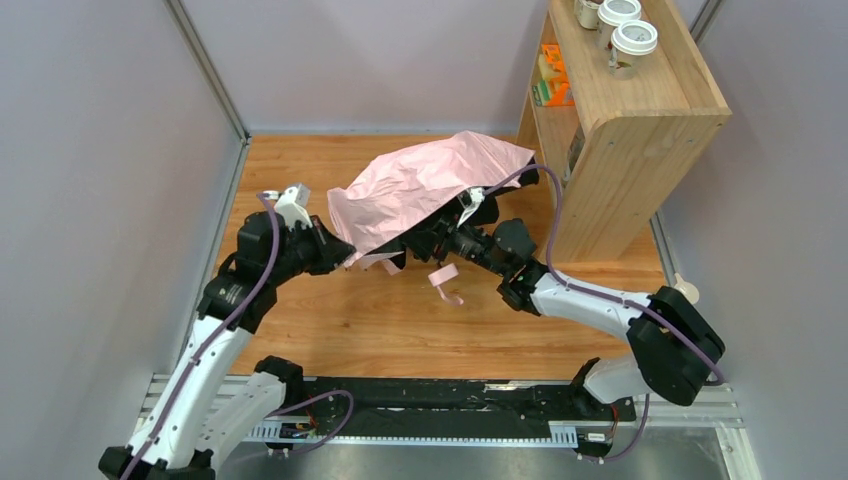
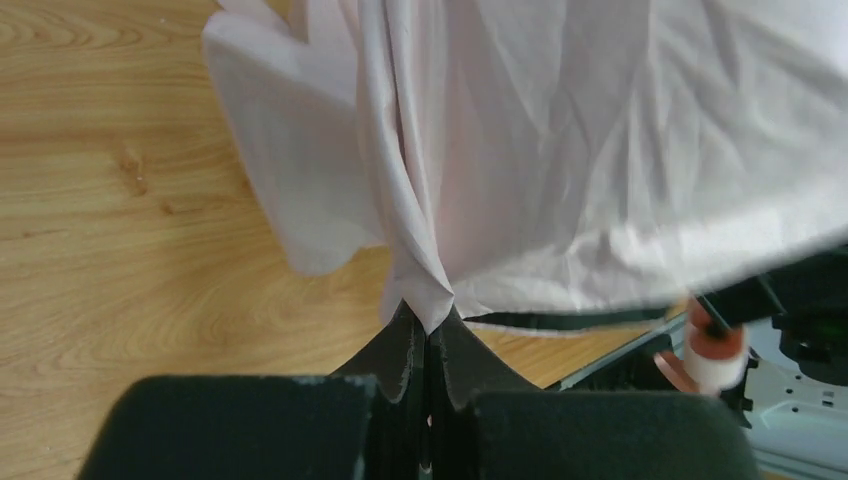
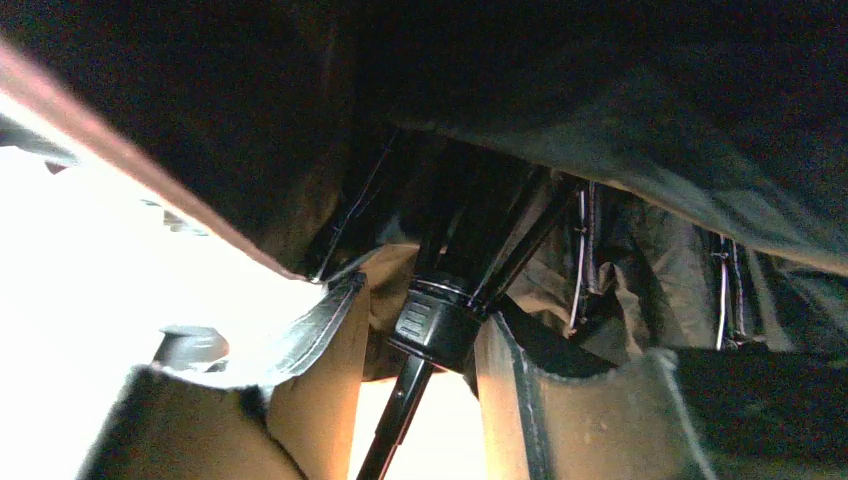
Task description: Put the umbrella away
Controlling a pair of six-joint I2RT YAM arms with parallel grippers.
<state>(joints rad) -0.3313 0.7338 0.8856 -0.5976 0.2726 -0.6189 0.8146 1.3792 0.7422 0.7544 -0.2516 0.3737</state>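
Left wrist: my left gripper [image 2: 428,338] pinches the umbrella [image 2: 600,150] by a canopy fold at its fingertips; right wrist: my right gripper [image 3: 418,345] clasps the runner [image 3: 436,325] between narrowed fingers. Pulling hard could slip or tear the fabric.

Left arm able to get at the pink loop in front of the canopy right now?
Probably not yet: the left gripper is shut on the umbrella canopy edge and must let go first. Otherwise only bare table lies between it and the pink loop.
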